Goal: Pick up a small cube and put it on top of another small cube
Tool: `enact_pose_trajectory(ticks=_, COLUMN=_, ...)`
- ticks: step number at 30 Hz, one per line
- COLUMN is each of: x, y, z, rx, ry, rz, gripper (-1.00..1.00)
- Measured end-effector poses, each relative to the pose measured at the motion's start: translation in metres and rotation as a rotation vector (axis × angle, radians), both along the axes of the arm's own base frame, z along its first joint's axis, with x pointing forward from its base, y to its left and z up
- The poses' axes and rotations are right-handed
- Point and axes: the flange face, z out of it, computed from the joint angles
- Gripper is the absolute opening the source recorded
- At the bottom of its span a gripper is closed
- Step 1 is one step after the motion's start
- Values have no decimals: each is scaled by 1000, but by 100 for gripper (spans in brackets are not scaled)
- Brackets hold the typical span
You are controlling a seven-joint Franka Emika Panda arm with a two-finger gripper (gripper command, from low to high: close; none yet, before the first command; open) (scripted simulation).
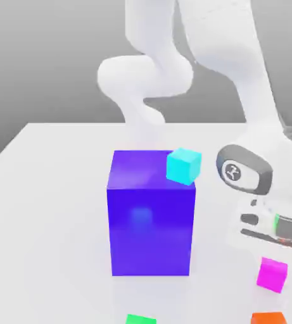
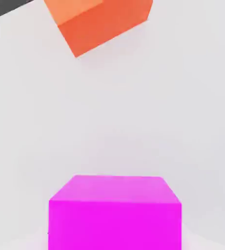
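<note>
Down at the near right of the exterior view, the magenta cube (image 1: 272,274) sits on the white table (image 1: 53,190), directly under the robot's hand; the hand view has it close below, top face square to the camera (image 2: 115,215). It looks like a small rigid block with flat, smooth faces, probably light, so it should not deform under a pinch but could slip if caught on its edges. The best hold, I judge, is across two opposite side faces, centred, fingers low enough to cover the middle. The jaws are closed, and whether they are clamped on the cube cannot be told. Just in front of it lies an orange cube (image 2: 102,22), well apart. A green cube (image 1: 140,319) lies at the near edge. Farther left stands a big blue block (image 1: 151,218) with a cyan cube (image 1: 184,166) at its top right corner.
</note>
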Motion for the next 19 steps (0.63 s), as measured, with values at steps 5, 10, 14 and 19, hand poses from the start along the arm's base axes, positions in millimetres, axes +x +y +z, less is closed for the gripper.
enact_pose_trajectory(ticks=5, x=63, y=-85, z=24, rx=-8, ry=-1, rz=-119, gripper=-100)
enact_pose_trajectory(ticks=10, x=112, y=-197, z=46, rx=-6, ry=1, rz=-251, gripper=-100)
enact_pose_trajectory(ticks=14, x=126, y=-256, z=33, rx=0, ry=0, rz=-314, gripper=-100)
enact_pose_trajectory(ticks=19, x=126, y=-260, z=-3, rx=-1, ry=1, rz=-318, gripper=100)
